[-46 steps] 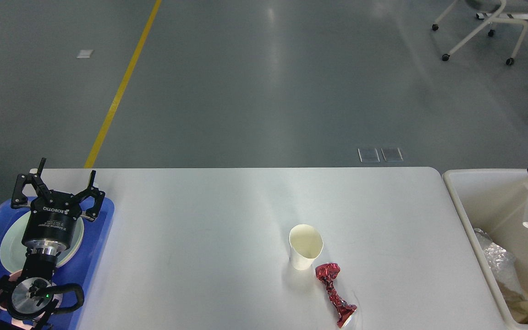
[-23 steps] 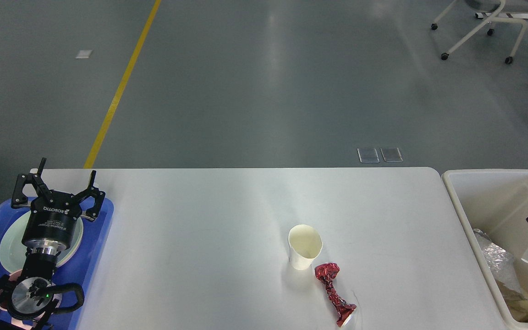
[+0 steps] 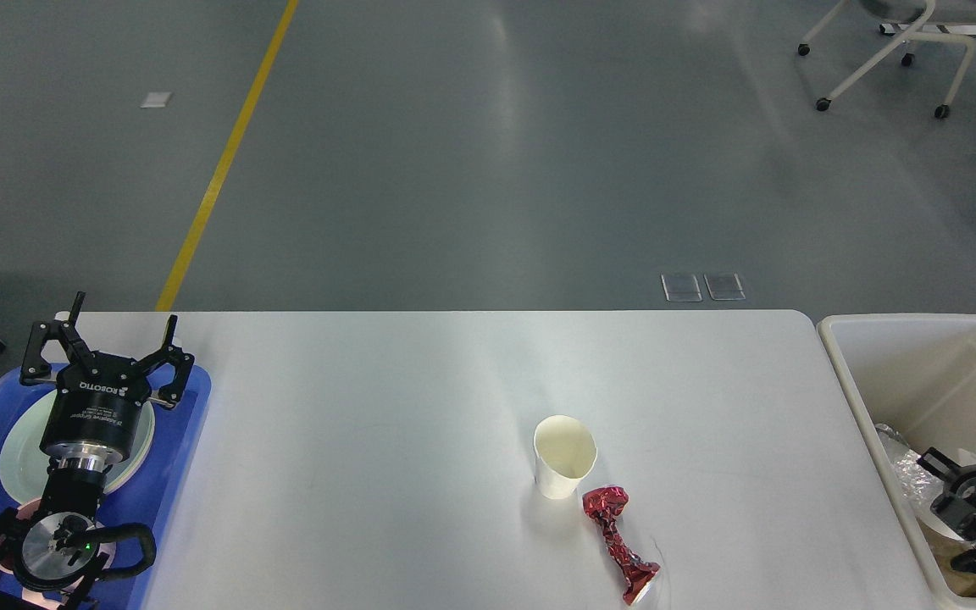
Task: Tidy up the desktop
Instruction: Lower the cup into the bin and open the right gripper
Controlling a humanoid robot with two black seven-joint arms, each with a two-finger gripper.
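The white desktop (image 3: 369, 424) holds an upright cream paper cup (image 3: 565, 457) right of centre. A crumpled red foil wrapper (image 3: 619, 542) lies just in front of it, near the front edge. My left gripper (image 3: 119, 326) is open and empty above the blue tray (image 3: 187, 440) at the table's left end. My right gripper (image 3: 952, 512) is low inside the cream bin (image 3: 903, 356) at the right, with its fingers spread. A white shape shows under it. I cannot tell whether the fingers touch that shape.
A pale plate (image 3: 13, 453) lies in the blue tray under my left arm. The bin holds crumpled clear plastic (image 3: 907, 470) and brownish scraps (image 3: 962, 580). A yellow floor line (image 3: 225, 161) and a wheeled chair base (image 3: 886, 59) lie beyond the table.
My right gripper has gone down from above the bin into it, carrying a white cup, and its fingers now stand spread. The left arm, paper cup and red wrapper have not moved.
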